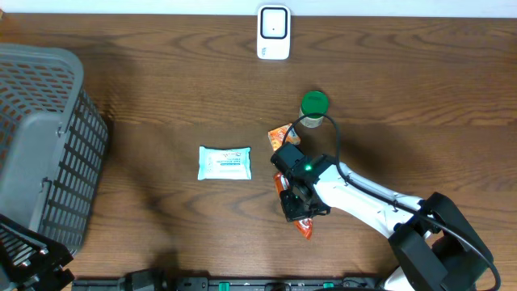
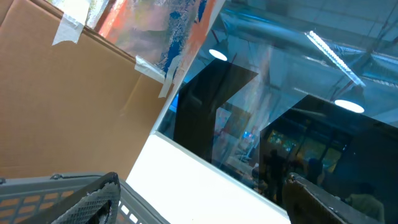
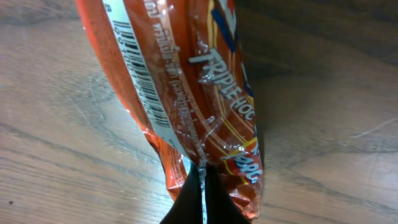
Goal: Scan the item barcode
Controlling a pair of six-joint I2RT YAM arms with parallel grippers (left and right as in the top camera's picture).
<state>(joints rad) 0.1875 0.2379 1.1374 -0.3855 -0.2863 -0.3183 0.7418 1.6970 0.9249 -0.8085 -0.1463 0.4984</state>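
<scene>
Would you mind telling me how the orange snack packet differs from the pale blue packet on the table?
The orange snack packet is pinched in the shut right gripper; the pale blue packet lies free. The orange one runs long and narrow, the blue one short and broad. Both are plastic packets.

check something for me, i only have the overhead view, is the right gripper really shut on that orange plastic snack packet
Observer: Yes. In the right wrist view the right gripper is pinched shut on one end of the orange plastic snack packet.
Operator: any barcode showing on it
Observer: Yes, a black barcode runs along the packet's left edge in that view.
</scene>
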